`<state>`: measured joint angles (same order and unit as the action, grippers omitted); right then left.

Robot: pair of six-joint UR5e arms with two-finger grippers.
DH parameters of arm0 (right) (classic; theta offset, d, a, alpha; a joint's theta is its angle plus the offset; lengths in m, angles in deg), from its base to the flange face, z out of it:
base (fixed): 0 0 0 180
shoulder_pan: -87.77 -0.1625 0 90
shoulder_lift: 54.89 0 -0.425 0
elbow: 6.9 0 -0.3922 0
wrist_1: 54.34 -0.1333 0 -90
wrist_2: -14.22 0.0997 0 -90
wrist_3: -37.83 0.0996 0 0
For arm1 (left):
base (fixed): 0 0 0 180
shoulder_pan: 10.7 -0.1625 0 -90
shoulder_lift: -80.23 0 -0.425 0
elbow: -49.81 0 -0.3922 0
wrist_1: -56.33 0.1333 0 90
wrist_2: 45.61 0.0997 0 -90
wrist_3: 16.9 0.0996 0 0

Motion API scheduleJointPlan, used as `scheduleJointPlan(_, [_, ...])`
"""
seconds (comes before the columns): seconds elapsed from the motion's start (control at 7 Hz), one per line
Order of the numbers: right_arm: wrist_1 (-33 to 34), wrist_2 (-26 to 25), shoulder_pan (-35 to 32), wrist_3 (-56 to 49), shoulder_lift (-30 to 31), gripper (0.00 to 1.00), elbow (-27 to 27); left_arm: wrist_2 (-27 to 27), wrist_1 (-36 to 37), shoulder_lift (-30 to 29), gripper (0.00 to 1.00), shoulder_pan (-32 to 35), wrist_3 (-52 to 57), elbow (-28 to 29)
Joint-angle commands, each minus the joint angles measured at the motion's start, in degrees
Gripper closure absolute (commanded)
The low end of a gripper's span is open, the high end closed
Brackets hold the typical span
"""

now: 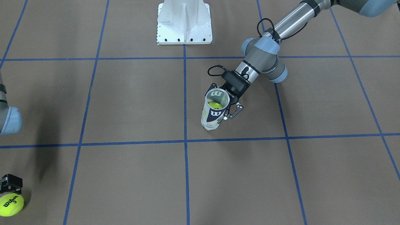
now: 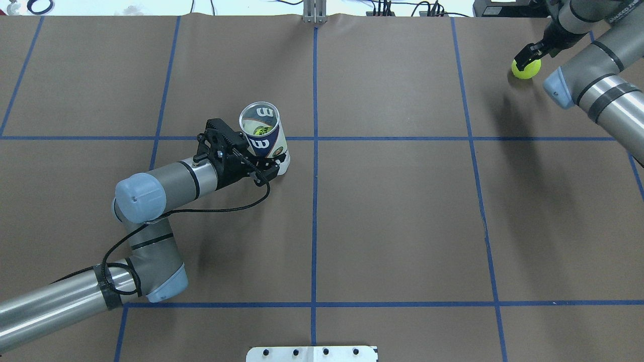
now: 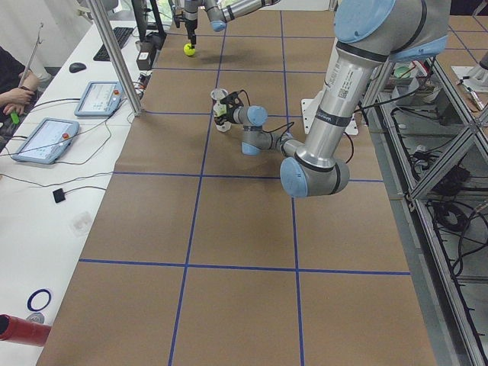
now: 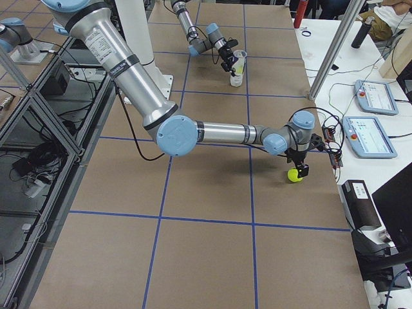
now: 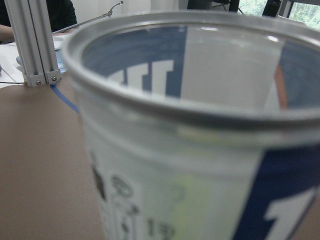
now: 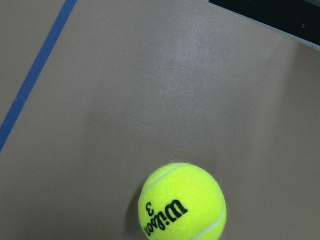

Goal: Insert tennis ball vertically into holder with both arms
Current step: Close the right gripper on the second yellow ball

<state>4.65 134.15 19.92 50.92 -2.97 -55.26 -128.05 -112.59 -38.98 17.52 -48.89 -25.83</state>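
Holder [image 2: 268, 143]: upright near the worktop's middle, slightly toward the left arm's end. The left gripper [image 2: 269, 165] has its fingers clenched on the lower wall, and I log it as braced. Contents: one ball [image 1: 215, 105] sitting about halfway up inside, mouth uncovered. Loose tennis ball [image 2: 526, 69]: resting by the worktop's far corner at the right arm's end. The right gripper [image 2: 529, 53] is poised just over it, fingers parted and not gripping as far as I can see. My status reading: steadying done; pick-up, carry and vertical drop outstanding.
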Motion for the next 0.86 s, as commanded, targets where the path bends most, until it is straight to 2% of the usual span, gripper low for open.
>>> scheduleJointPlan(0.0, [-0.01, -1.19, 0.34, 0.00, -0.50, 0.01, 0.99, 0.00, -0.09, 0.03, 0.26, 0.08, 0.00, -0.03])
scheduleJointPlan(0.43, [-0.19, -2.59, 0.87, 0.09, -1.02, 0.01, 1.95, 0.00, -0.09, 0.20, 0.26, 0.17, 0.00, -0.03])
scheduleJointPlan(0.71, [-0.36, -5.39, 2.09, 0.53, -1.81, 0.01, 3.27, 0.00, -0.09, 0.20, 0.26, 0.17, 0.00, -0.03])
